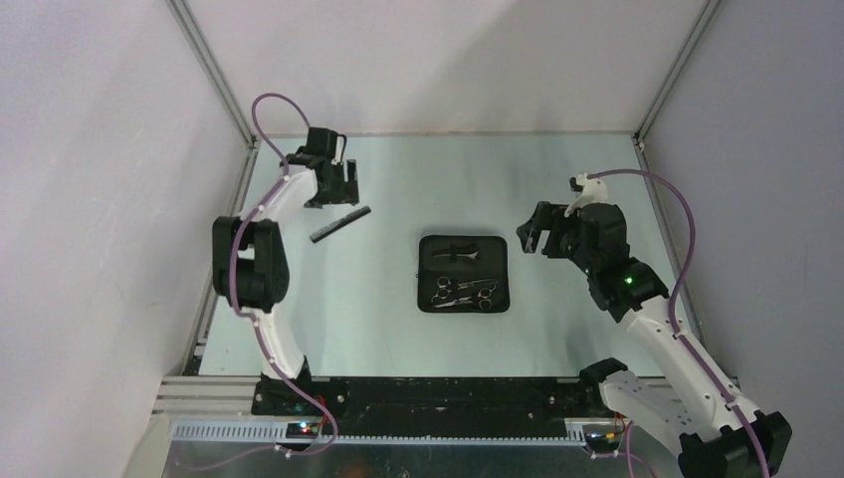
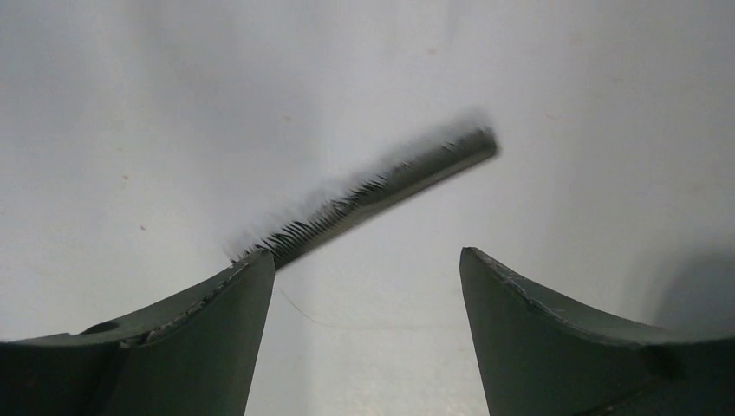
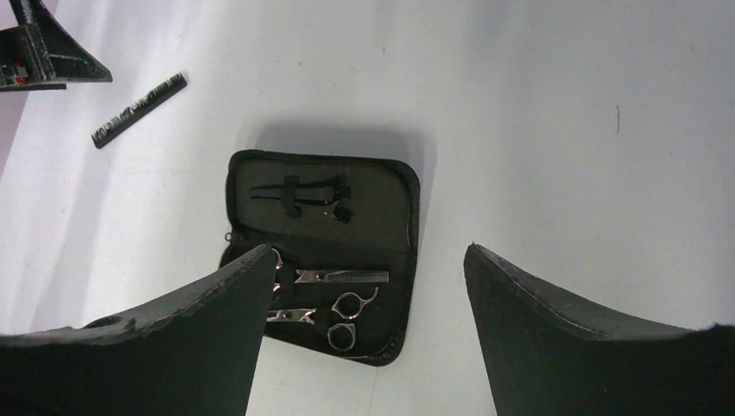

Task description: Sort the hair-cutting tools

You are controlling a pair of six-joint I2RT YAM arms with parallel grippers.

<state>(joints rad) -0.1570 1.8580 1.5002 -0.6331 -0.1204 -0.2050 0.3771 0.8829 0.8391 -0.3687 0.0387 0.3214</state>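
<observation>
Both hands are standing released, with nothing between their fingers. Left hand (image 1: 340, 189) (image 2: 367, 260) is hovering near the far left corner of the pale desk (image 1: 398, 169), close to the grey side wall and the metal corner post (image 1: 214, 70), so little room is remaining behind it and to its left. Just in front of it, the flat dark straight comb (image 1: 339, 224) (image 2: 373, 195) (image 3: 139, 110) is lying slantwise on the bare desk. In the left wrist view the comb's near end is sitting right beside one fingertip; whether the two are touching cannot be told.

Right hand (image 1: 530, 234) (image 3: 368, 251) is hanging open over the right part of the desk, fingers pointing toward the middle, with bare surface beneath it and the right wall well apart behind it.

Between the two hands, the large black rectangular zip pouch (image 1: 495, 264) (image 3: 381, 225) is lying opened flat at the desk's centre. Two small silver scissors with ring handles (image 1: 463, 295) (image 3: 342, 277) are resting side by side in its near half; in the right wrist view one finger is hiding part of them. Thin black hair clips (image 1: 458, 249) (image 3: 303, 192) are lying in its far half. Open desk is surrounding the pouch on every side, and the comb is lying well apart from it.
</observation>
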